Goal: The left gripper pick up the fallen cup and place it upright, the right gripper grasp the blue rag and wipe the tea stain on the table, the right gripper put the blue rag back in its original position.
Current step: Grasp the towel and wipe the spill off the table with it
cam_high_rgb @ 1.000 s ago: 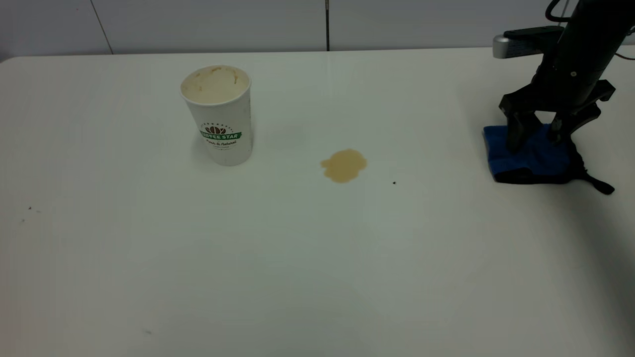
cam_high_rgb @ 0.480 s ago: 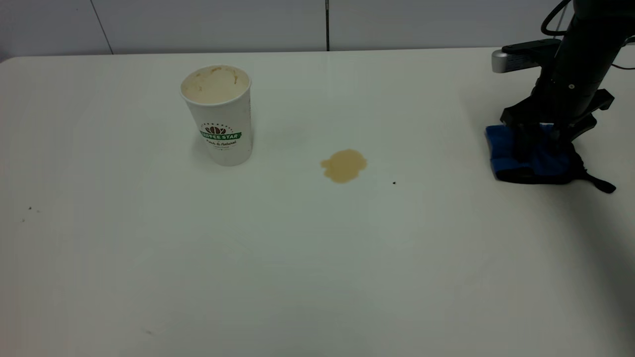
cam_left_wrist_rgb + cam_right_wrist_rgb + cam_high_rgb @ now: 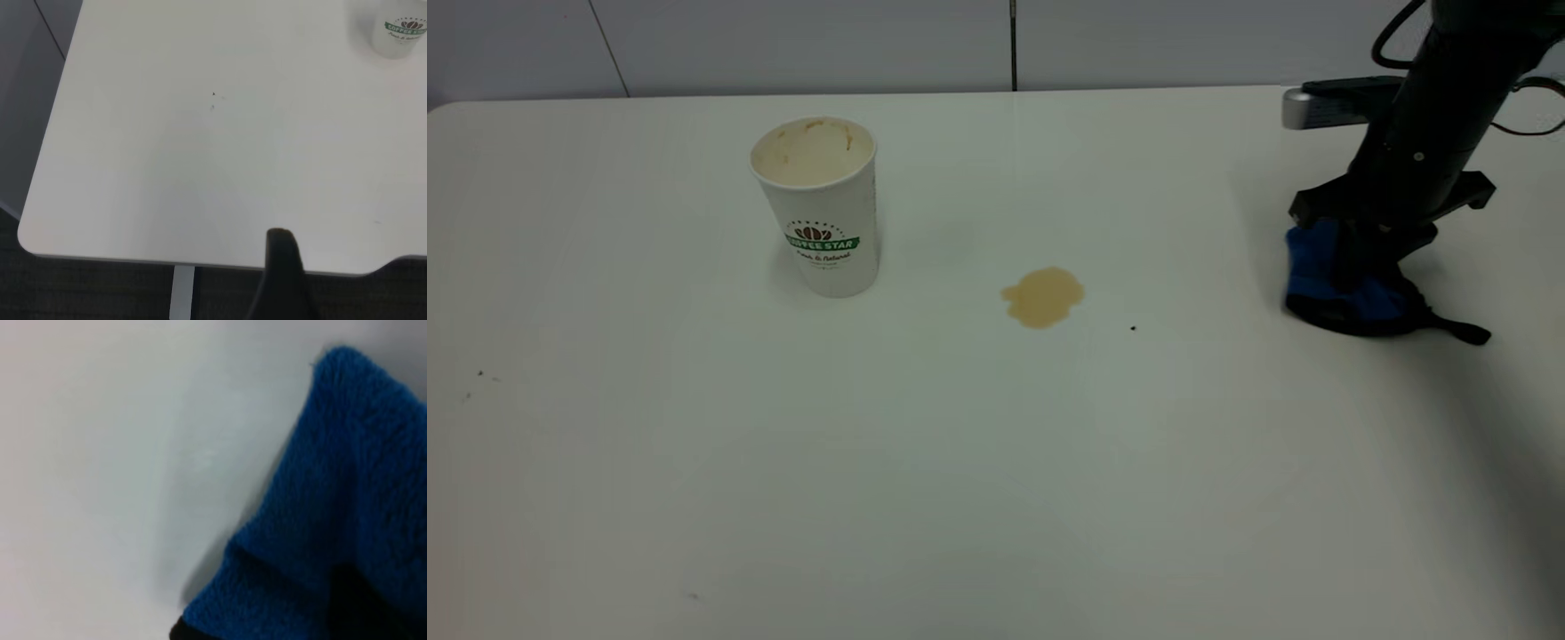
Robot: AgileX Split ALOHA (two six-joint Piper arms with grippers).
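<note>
the right hand point(image 3: 1360, 258) stands at the bench's point(image 3: 960, 462) right side, closed on the blue rag point(image 3: 1316, 267), which is bunched between its fingers with its lower folds on or just above the surface; the right wrist view shows blue pile point(image 3: 347, 493) close under the camera. the tea stain point(image 3: 1042, 296) lies well apart from this hand, toward the middle of the bench and slightly nearer the exterior camera, so the wiping pass calls for a carry toward the left arm's side. the cup point(image 3: 818, 206) already stands upright beyond the stain, on that same line of travel. the right arm is much the nearer to the stain. of the left hand point(image 3: 283, 280) only a dark tip shows, off the bench edge; its opening cannot be told.
</note>
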